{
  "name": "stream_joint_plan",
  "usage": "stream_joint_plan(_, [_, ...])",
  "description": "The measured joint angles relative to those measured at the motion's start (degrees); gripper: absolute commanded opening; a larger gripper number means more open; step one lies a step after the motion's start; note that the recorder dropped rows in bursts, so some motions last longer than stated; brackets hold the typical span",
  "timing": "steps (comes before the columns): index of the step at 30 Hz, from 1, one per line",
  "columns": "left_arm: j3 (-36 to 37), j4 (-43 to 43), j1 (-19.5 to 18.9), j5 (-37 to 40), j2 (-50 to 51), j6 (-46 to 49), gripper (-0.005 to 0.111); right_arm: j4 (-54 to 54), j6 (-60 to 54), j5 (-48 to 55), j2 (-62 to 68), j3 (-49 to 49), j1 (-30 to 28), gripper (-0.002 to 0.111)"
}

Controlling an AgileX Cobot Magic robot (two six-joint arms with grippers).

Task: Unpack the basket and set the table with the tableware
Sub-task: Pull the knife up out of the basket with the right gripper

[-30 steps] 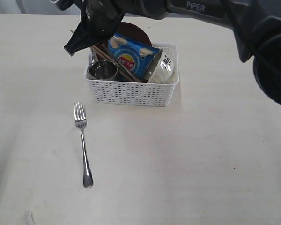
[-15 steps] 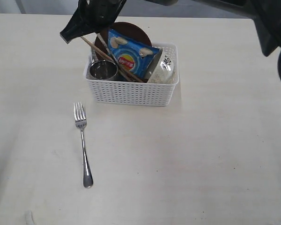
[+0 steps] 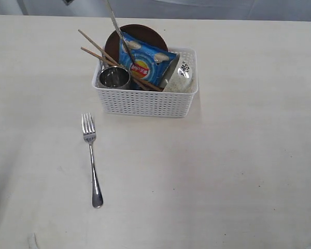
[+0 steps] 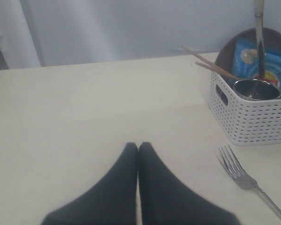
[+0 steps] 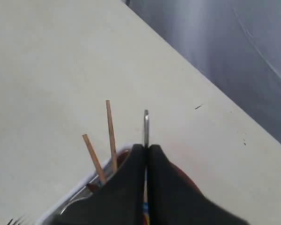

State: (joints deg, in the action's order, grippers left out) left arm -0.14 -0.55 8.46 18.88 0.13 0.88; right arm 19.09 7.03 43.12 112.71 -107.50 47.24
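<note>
The white basket (image 3: 145,104) stands on the table (image 3: 238,166) and holds a steel cup (image 3: 114,78), a brown plate (image 3: 145,32), a speckled bowl (image 3: 182,78) and wooden chopsticks (image 3: 96,47). A steel knife (image 3: 116,26) rises steeply from the basket past the top of the exterior view. My right gripper (image 5: 146,147) is shut on the knife (image 5: 146,124), above the chopsticks (image 5: 111,136). A fork (image 3: 91,155) lies on the table in front of the basket. My left gripper (image 4: 138,146) is shut and empty, well above bare table left of the fork (image 4: 243,178).
A blue chip bag (image 3: 145,62) leans in the middle of the basket, against the plate. The table's far edge meets a grey backdrop (image 4: 131,28). A small dark bit of my right gripper still shows at the top edge of the exterior view.
My right arm has risen almost out of the exterior view, drawing the knife up to a steeper angle. The chopsticks, before half covered by the arm, now show fully.
</note>
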Motion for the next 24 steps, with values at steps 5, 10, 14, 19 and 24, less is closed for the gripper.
stream_joint_plan(5, [0.0, 0.0, 0.0, 0.0, 0.0, 0.0, 0.0, 0.0, -0.1, 0.4, -2.9, 0.0, 1.5, 0.0])
stream_joint_plan(10, [0.0, 0.0, 0.0, 0.0, 0.0, 0.0, 0.0, -0.1, 0.1, 1.0, -3.9, 0.0, 1.8, 0.0])
stream_joint_plan(14, [0.0, 0.0, 0.0, 0.0, 0.0, 0.0, 0.0, -0.1, 0.4, 1.7, -3.9, 0.0, 2.2, 0.0])
stream_joint_plan(19, [0.0, 0.0, 0.0, 0.0, 0.0, 0.0, 0.0, 0.1, 0.4, 1.8, -3.9, 0.0, 3.7, 0.0])
stream_joint_plan(24, [0.0, 0.0, 0.0, 0.0, 0.0, 0.0, 0.0, 0.1, 0.4, 1.4, -4.3, 0.0, 5.8, 0.0])
